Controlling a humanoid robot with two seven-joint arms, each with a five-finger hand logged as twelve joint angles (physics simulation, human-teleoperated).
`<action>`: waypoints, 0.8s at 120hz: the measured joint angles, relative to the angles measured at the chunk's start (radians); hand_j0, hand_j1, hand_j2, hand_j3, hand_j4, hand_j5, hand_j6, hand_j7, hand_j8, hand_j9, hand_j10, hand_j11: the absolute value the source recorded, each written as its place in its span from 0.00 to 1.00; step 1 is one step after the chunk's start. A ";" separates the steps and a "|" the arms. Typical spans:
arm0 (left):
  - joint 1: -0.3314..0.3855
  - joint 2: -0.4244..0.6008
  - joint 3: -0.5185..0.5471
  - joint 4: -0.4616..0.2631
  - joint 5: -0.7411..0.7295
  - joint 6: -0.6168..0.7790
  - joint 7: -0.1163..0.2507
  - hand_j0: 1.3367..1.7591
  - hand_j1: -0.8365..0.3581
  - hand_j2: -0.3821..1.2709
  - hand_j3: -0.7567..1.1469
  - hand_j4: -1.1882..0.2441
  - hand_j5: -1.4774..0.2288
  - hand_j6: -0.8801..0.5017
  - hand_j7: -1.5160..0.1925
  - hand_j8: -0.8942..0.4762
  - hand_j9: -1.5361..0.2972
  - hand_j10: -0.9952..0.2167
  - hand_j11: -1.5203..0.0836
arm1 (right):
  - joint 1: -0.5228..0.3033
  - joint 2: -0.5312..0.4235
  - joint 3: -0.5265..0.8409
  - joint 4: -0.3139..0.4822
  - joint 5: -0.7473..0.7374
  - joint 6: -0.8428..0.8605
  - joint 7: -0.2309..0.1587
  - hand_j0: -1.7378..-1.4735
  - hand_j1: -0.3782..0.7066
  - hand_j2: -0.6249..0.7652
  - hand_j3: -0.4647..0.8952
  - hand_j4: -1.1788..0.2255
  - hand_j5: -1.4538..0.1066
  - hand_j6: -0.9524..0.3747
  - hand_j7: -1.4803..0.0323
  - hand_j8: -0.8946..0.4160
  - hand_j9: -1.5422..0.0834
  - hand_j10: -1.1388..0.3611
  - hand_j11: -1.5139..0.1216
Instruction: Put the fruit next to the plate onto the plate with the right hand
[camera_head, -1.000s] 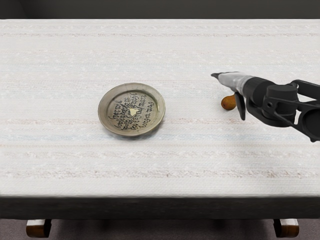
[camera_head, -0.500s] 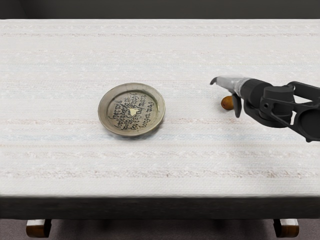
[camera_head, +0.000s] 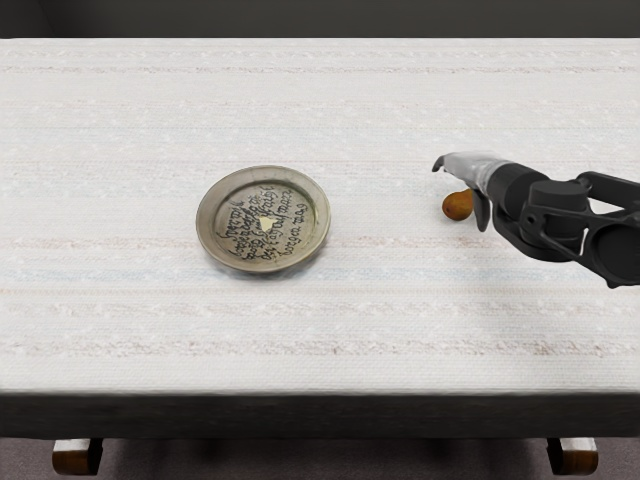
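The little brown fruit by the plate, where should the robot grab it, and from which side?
Around its round middle, probably from above and from the right, where the right hand hangs. The fruit is small, smooth and roundish, lying on the table with no stem showing, so pinching it on opposite sides seems best. Its right part is hidden behind the hand.

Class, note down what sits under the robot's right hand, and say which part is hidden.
A small brown fruit rests on the table beneath the right hand. Its left side shows; its right side is covered by the hand, so contact cannot be judged.
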 joint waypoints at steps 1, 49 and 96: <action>0.000 0.000 0.000 0.000 0.000 0.000 0.000 0.76 0.97 0.23 0.40 0.82 0.85 0.62 0.87 0.64 0.82 0.80 0.93 | 0.000 0.001 -0.001 0.000 0.000 0.000 0.000 0.30 0.26 0.42 0.34 0.68 0.75 0.55 0.79 0.52 0.78 0.61 0.76; 0.000 0.000 0.000 0.000 0.000 0.000 0.000 0.76 0.97 0.23 0.40 0.82 0.85 0.62 0.87 0.64 0.82 0.80 0.93 | -0.009 0.018 -0.005 -0.002 0.002 -0.026 -0.001 0.30 0.27 0.42 0.34 0.68 0.74 0.54 0.79 0.51 0.77 0.61 0.75; 0.000 0.000 0.000 0.000 0.000 0.000 0.000 0.76 0.97 0.23 0.40 0.82 0.85 0.62 0.87 0.64 0.82 0.80 0.93 | -0.020 0.023 -0.009 -0.018 0.007 -0.030 0.000 0.30 0.29 0.42 0.34 0.67 0.73 0.53 0.77 0.50 0.76 0.60 0.73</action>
